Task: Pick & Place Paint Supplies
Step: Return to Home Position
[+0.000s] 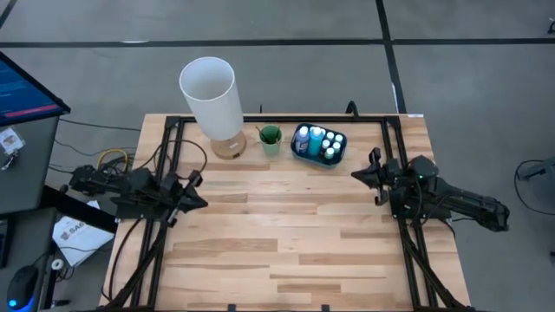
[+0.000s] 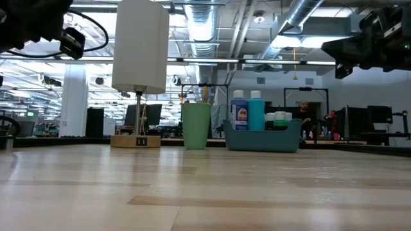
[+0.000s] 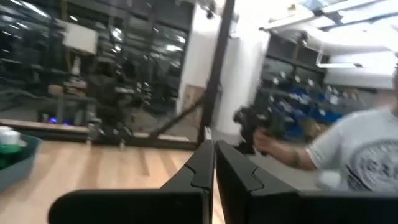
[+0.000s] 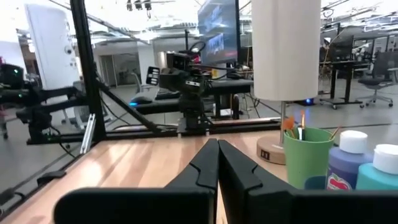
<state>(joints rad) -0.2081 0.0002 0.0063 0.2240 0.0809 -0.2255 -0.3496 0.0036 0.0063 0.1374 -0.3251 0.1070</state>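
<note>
Several white-capped paint bottles [image 1: 319, 143] stand inside the blue rounded tray [image 1: 298, 149] near the table's far edge; two taller blue ones [image 2: 248, 111] rise above its wall in the low view. Thin brushes [image 4: 297, 129] stick up out of the small green cup [image 1: 270, 139] left of the tray. My left gripper [image 1: 198, 192] hovers shut over the table's left side, raised. My right gripper [image 1: 358, 174] hovers shut over the right side, just near of the tray. Both wrist views show fingers closed together [image 3: 214, 177], [image 4: 217, 171].
A white cylindrical lamp on a wooden base [image 1: 211, 97] stands at the far edge, left of the cup. A black frame runs along the table's sides [image 1: 392, 130]. A person in a white shirt [image 3: 360, 155] shows beyond the table in the left wrist view.
</note>
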